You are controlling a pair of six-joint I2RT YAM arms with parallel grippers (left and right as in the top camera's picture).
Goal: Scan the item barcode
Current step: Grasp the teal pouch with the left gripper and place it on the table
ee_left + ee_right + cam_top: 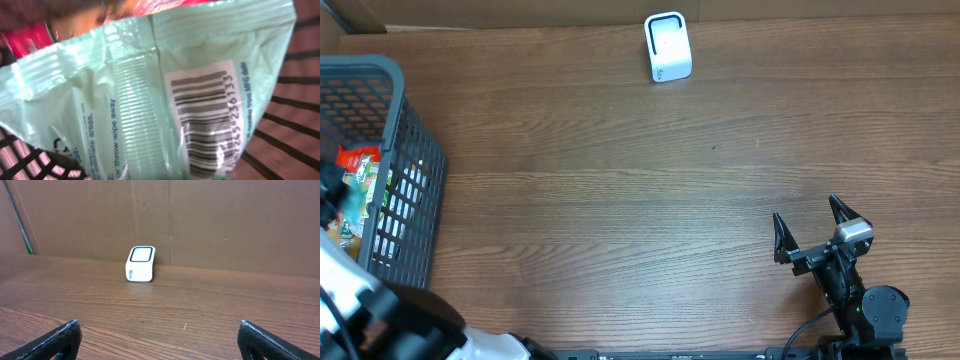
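A pale green packet (pixel 135 90) fills the left wrist view, its barcode (pixel 202 120) facing the camera. It is held above the black mesh basket (pixel 415 160) at the table's left edge, over a red packet (pixel 25 40). My left arm (pixel 360 300) reaches over that basket. Its fingers are hidden behind the green packet, which runs down to where the jaws are, and they are shut on it. The white scanner (pixel 668 47) stands at the back centre, also seen ahead in the right wrist view (pixel 140 263). My right gripper (pixel 806 209) rests open at the front right, nothing between its fingers.
Green and red packets (pixel 360 175) show through the basket's top. A cardboard wall (pixel 200 220) runs behind the scanner. Bare wooden table (pixel 620 200) lies between the basket, the scanner and the right arm.
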